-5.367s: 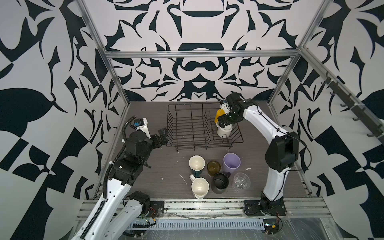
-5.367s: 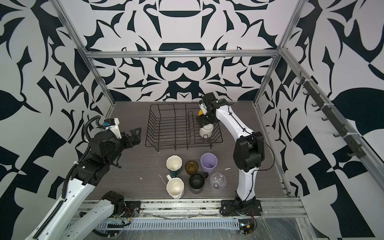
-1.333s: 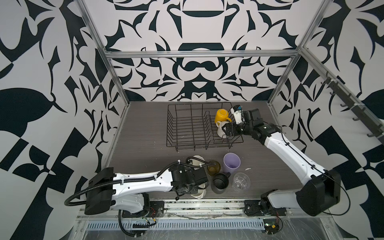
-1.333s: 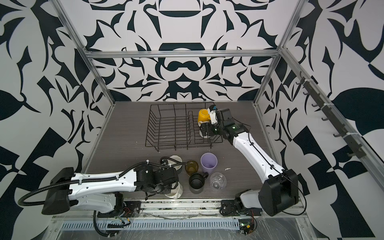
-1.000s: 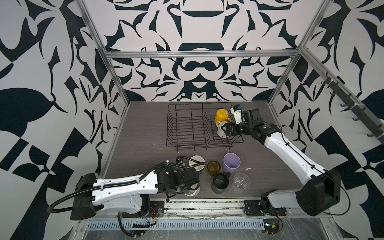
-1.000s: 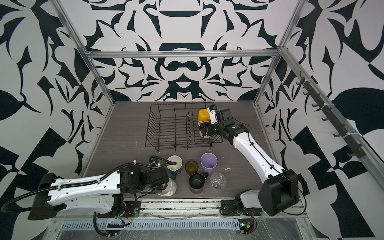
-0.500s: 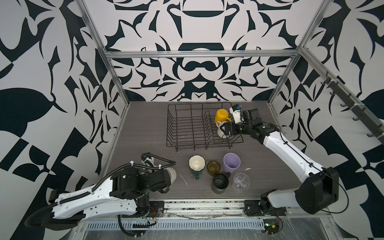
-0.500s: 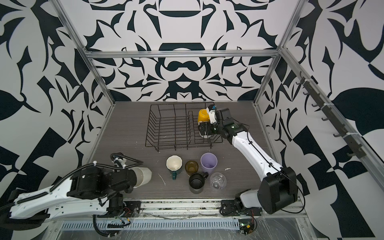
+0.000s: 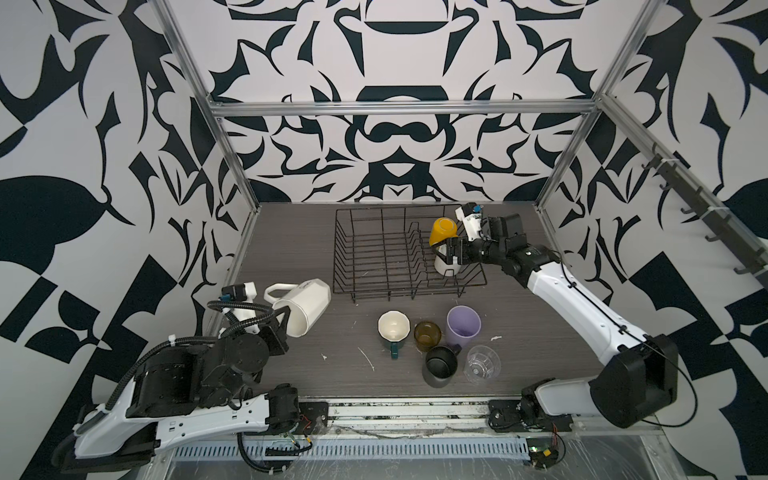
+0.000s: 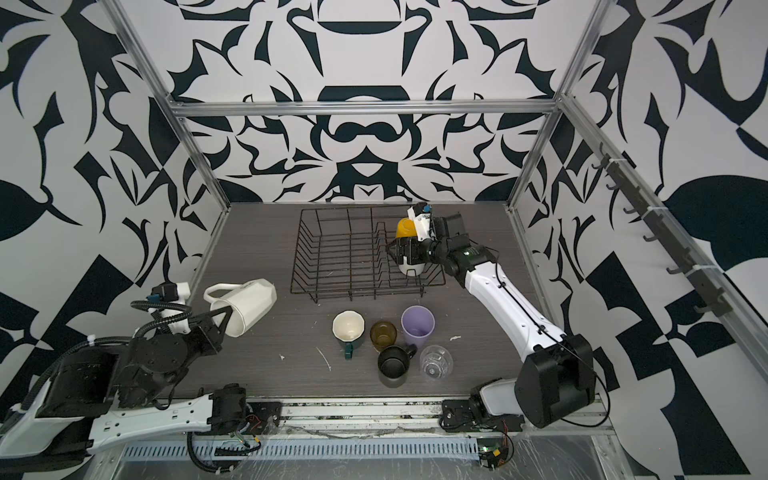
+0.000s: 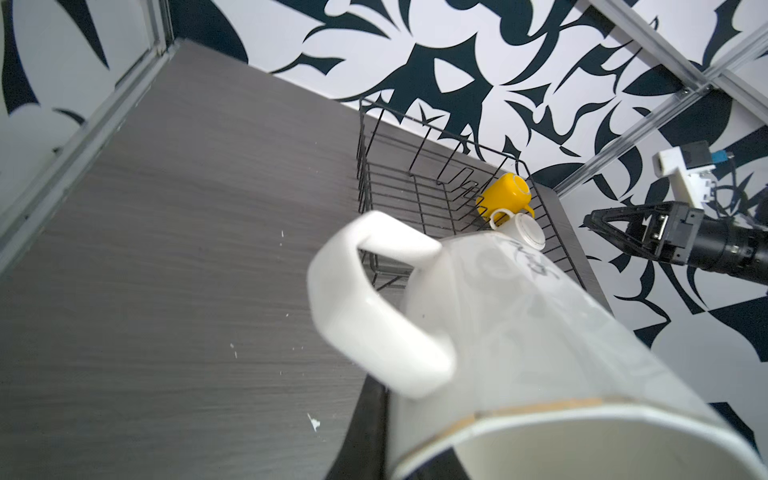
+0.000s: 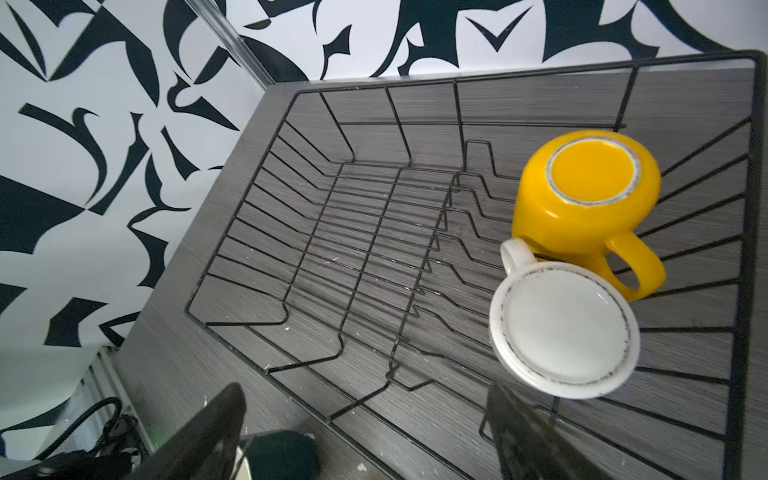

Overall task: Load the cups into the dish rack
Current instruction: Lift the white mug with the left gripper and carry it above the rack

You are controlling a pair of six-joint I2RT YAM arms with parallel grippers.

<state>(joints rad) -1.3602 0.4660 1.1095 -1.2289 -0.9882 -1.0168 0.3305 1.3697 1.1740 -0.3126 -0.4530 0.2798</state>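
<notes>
My left gripper (image 9: 277, 326) is shut on the rim of the cream faceted mug (image 9: 301, 305), held tilted above the table's left side; the mug (image 11: 540, 332) fills the left wrist view. The dish rack (image 9: 345, 249) stands at the back. In its right end the yellow mug (image 9: 442, 230) and the white mug (image 9: 446, 266) rest upside down. My right gripper (image 9: 453, 249) hangs open just above the white mug (image 12: 565, 332), holding nothing. The teal faceted mug (image 9: 394, 351), amber glass (image 9: 427, 334), lilac tumbler (image 9: 463, 324), black mug (image 9: 440, 365) and clear glass (image 9: 482, 363) stand upright near the front.
The rack's left and middle sections (image 12: 291, 232) hold nothing, with upright prongs (image 12: 457, 187) beside the yellow mug (image 12: 582, 199). Patterned walls and metal frame posts (image 9: 232, 183) close in the table on three sides. Small white flecks (image 9: 368, 359) lie on the table.
My left arm has carried the cream faceted mug from the front cluster out to the left and raised it, tilted. The right gripper has stayed open over the rack's right end.
</notes>
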